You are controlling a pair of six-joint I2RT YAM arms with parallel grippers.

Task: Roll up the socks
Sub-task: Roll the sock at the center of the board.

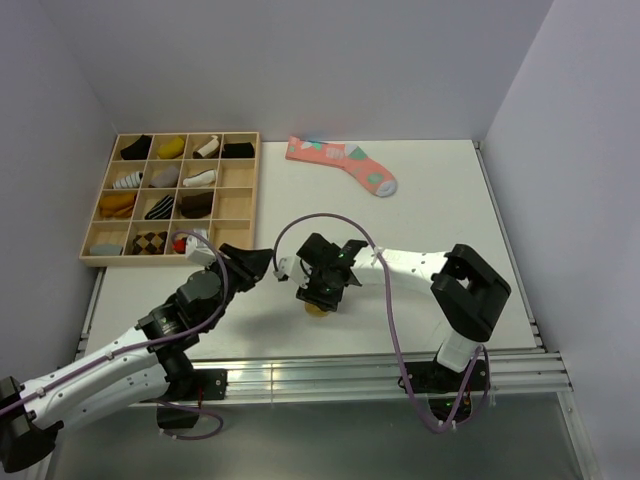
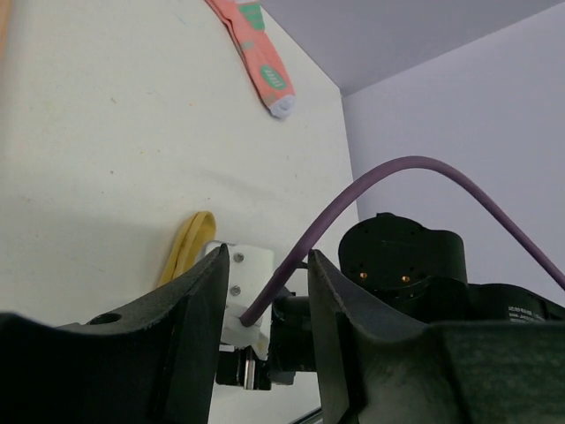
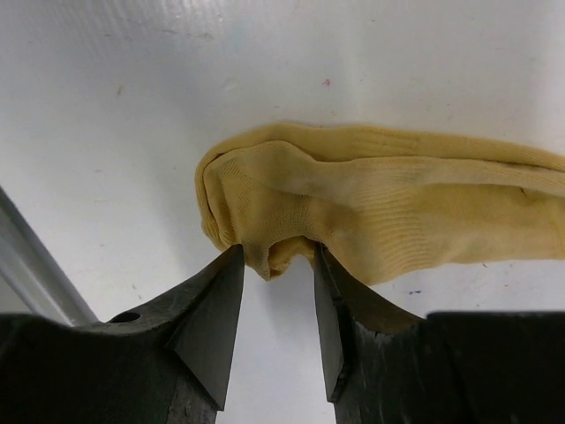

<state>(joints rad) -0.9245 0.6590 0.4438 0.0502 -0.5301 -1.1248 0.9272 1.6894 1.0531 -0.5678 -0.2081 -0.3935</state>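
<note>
A mustard-tan sock (image 3: pixel 371 208) lies flat on the white table, stretching off to the right in the right wrist view. My right gripper (image 3: pixel 276 258) stands open at its rounded end, with a small fold of the fabric hanging between the fingertips and not pinched. From above, only a bit of that sock (image 1: pixel 318 310) shows under the right gripper (image 1: pixel 322 293). My left gripper (image 1: pixel 262 265) hovers just left of it, open and holding nothing. In the left wrist view, the left gripper (image 2: pixel 267 265) points at the right arm's wrist, with a sliver of the sock (image 2: pixel 188 246) beside it.
A wooden tray (image 1: pixel 254 200) with compartments of rolled socks stands at the back left. A long pink sock (image 1: pixel 345 163) with teal and white patches lies at the back centre. A purple cable (image 1: pixel 300 225) arcs over the grippers. A metal rail (image 1: pixel 350 365) runs along the table's front edge.
</note>
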